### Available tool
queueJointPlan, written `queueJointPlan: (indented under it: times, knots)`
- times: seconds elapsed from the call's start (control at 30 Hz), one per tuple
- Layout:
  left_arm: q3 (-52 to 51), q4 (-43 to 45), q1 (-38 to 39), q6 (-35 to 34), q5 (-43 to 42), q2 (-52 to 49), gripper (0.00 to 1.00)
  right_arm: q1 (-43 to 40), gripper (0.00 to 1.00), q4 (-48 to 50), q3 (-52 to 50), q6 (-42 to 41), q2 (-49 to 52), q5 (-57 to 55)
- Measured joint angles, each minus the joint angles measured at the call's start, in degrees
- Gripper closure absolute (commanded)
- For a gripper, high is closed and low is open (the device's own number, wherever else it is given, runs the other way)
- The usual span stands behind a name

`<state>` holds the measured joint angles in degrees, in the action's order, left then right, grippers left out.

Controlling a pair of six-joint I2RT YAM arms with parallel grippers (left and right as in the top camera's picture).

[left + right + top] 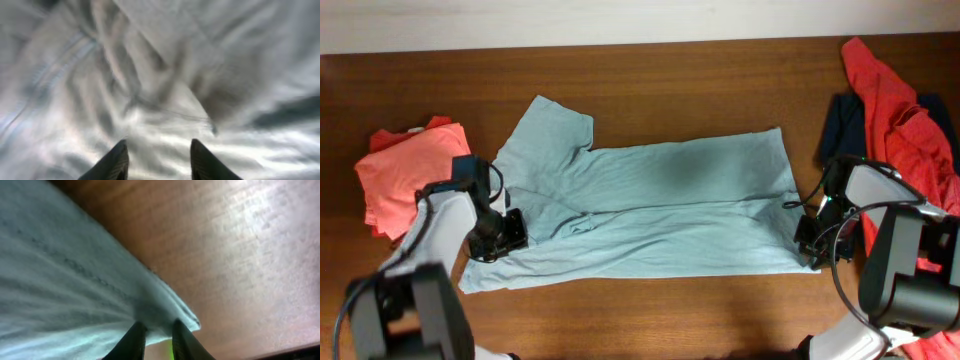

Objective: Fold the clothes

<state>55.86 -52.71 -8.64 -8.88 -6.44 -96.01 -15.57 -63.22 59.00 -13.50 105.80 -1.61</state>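
**Shirt with a gripper at each end, ready for a fold**

The pale grey-blue knit T-shirt [660, 200] lies spread lengthwise across the middle of the brown wooden table [670, 70]. The right gripper [157, 335] is part open at its front hem corner, probably to carry that edge over. The left gripper [159, 155] sits over the sleeve end with its fingers apart; I cannot tell if it holds cloth. A folded coral-red stack [405, 175] at the left edge and a coral-red and navy heap [900, 110] at the right edge look clear of the fold.

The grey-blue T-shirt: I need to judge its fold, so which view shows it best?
Overhead: the whole T-shirt lies spread out, sleeve to hem. The left wrist view gives only blurred, wrinkled cloth; the right wrist view only one corner by the right gripper's parted fingers.
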Motion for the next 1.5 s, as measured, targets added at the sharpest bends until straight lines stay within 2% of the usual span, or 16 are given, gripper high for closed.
queueJointPlan:
  times: [0.1,0.23,0.4,0.57,0.73,0.93,1.1,1.3,1.5]
  knots:
    - [1.1,-2.0,0.0,0.0,0.5,5.7,0.44,0.0,0.74,-0.3,-0.4,0.0,-4.0,0.0]
    - [2.6,-1.9,0.0,-0.2,0.7,13.0,0.36,0.0,0.66,-0.4,-0.2,0.0,-12.2,0.0]
    - [3.2,4.2,0.0,-0.1,-0.1,17.6,0.31,0.0,0.59,0.3,2.4,0.0,-19.3,0.0]
    - [6.6,10.2,0.0,1.6,-4.6,15.8,0.3,0.0,0.55,-0.1,5.4,2.0,-21.3,1.0]
    - [19.2,10.4,0.5,5.6,-7.1,6.0,0.25,0.0,0.55,-0.7,6.4,4.5,-21.3,2.9]
    - [38.5,7.3,0.9,10.2,-9.2,-12.9,0.25,0.0,0.55,-1.1,6.4,5.5,-21.3,3.5]
    - [50.4,5.5,0.9,13.0,-12.1,-27.8,0.25,0.0,0.55,-1.2,6.4,6.0,-21.3,3.7]
    - [56.6,5.4,0.9,16.1,-13.2,-38.7,0.25,0.0,0.54,-1.3,6.4,6.0,-21.3,3.9]
    - [57.4,5.5,0.9,18.3,-11.2,-42.2,0.27,0.0,0.54,-1.3,6.4,6.0,-21.3,3.9]
